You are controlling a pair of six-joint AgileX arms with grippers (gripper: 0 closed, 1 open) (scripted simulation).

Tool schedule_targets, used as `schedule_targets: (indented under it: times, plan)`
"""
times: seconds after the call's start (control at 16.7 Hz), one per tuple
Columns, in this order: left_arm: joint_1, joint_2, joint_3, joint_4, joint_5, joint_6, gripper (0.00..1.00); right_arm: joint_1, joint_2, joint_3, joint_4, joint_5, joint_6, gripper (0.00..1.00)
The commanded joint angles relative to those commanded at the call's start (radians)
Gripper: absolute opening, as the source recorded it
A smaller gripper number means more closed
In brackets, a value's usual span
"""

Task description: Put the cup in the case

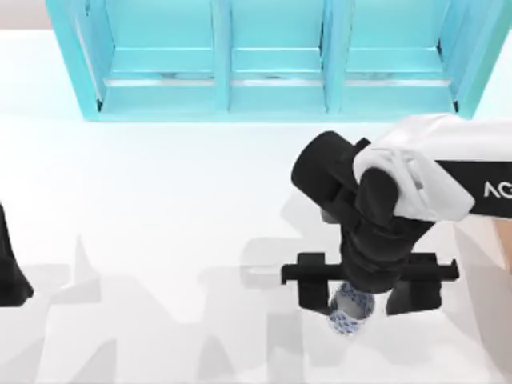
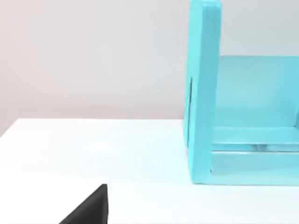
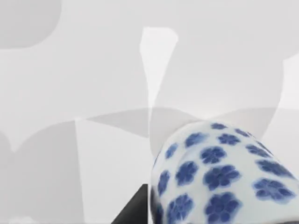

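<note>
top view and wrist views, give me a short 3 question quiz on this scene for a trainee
1. True or false: the cup already sits inside the turquoise case.
2. Which arm's end effector is over the cup? A) left B) right
3. Fill in: the cup's pattern is dark ____ flowers on white.

Key
1. False. The cup is near the table's front edge, apart from the case at the back.
2. B. The right end effector is over the cup; the left arm is parked at the table's left edge.
3. Blue.
</note>
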Motion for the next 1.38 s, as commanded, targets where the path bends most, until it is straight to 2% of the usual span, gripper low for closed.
schedule_targets:
  times: [0.42, 1.08, 1.2, 1.38]
  plan:
    - [0.0, 0.0, 0.0, 0.0, 0.0, 0.0, 1.0, 0.0, 0.0, 0.0, 0.0, 0.0, 0.0, 0.02]
    - [0.0, 0.0, 0.0, 0.0, 0.0, 0.0, 1.0, 0.006, -0.008, 0.006, -0.003, 0.006, -0.011, 0.0]
    - [0.0, 0.0, 0.0, 0.0, 0.0, 0.0, 1.0, 0.004, -0.024, 0.027, -0.019, 0.023, -0.058, 0.0]
    - [0.0, 0.0, 0.0, 0.0, 0.0, 0.0, 1.0, -0.072, -0.026, 0.081, -0.096, 0.034, -0.171, 0.0]
